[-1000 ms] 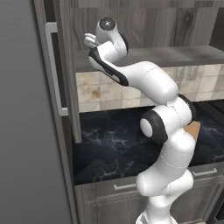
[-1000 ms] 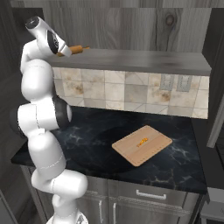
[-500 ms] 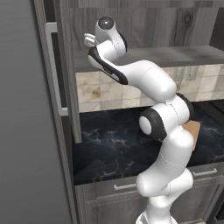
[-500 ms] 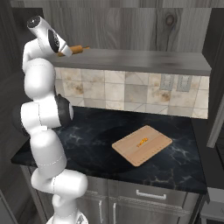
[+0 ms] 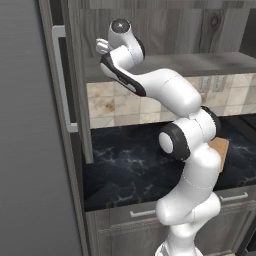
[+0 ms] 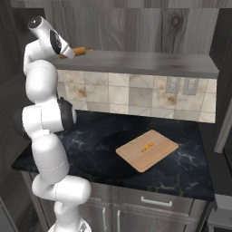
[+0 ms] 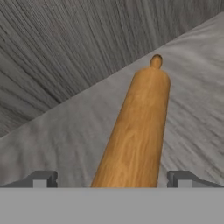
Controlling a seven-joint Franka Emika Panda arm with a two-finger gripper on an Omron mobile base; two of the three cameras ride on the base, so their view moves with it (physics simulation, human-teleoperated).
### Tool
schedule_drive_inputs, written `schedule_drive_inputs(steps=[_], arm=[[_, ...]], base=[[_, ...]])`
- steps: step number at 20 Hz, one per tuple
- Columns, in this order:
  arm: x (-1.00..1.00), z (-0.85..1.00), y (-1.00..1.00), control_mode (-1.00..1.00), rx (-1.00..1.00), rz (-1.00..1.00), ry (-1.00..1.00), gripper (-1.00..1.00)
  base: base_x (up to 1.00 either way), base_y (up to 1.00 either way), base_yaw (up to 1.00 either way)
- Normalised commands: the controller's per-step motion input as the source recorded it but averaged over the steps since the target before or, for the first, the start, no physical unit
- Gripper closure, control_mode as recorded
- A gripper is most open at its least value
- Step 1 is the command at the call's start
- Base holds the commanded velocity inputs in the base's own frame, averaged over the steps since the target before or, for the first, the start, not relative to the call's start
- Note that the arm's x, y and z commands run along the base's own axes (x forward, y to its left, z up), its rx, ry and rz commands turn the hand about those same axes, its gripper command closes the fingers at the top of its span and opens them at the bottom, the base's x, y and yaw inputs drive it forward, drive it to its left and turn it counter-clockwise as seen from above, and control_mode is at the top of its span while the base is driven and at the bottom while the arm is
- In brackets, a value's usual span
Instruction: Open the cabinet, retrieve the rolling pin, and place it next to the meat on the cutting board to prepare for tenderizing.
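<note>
Gripper (image 7: 111, 179) status: we find the jaws spread wide, one fingertip (image 7: 43, 178) on each side of the rolling pin (image 7: 135, 131), with clear gaps to the wood, so nothing is gripped. We locate the rolling pin lying flat on the grey shelf (image 6: 149, 61) of the open cabinet (image 5: 150, 30), its far knob pointing toward the back panel. We see the cutting board (image 6: 147, 149) on the black marbled countertop (image 6: 90, 145) below, carrying a small orange piece (image 6: 147, 147).
</note>
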Motion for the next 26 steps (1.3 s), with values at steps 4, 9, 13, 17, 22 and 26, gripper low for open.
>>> schedule_drive_inputs(steps=[4, 9, 13, 17, 22, 26], arm=[[0.00, -0.18, 0.00, -1.00, 0.00, -0.01, 0.00, -1.00], [0.00, -0.28, 0.00, -1.00, 0.00, 0.00, 0.00, -1.00], [0.00, -0.28, 0.00, -1.00, 0.00, 0.00, 0.04, 1.00], [0.00, -0.05, 0.00, -1.00, 0.00, 0.00, 0.01, 1.00], [-0.02, 0.00, 0.00, -1.00, 0.00, 0.00, -0.01, 1.00], [-0.38, 0.00, 0.00, -1.00, 0.00, 0.00, -0.10, 1.00]], base=[[0.00, 0.00, 0.00], [0.00, 0.00, 0.00], [0.00, 0.00, 0.00], [0.00, 0.00, 0.00], [0.00, 0.00, 0.00], [0.00, 0.00, 0.00]])
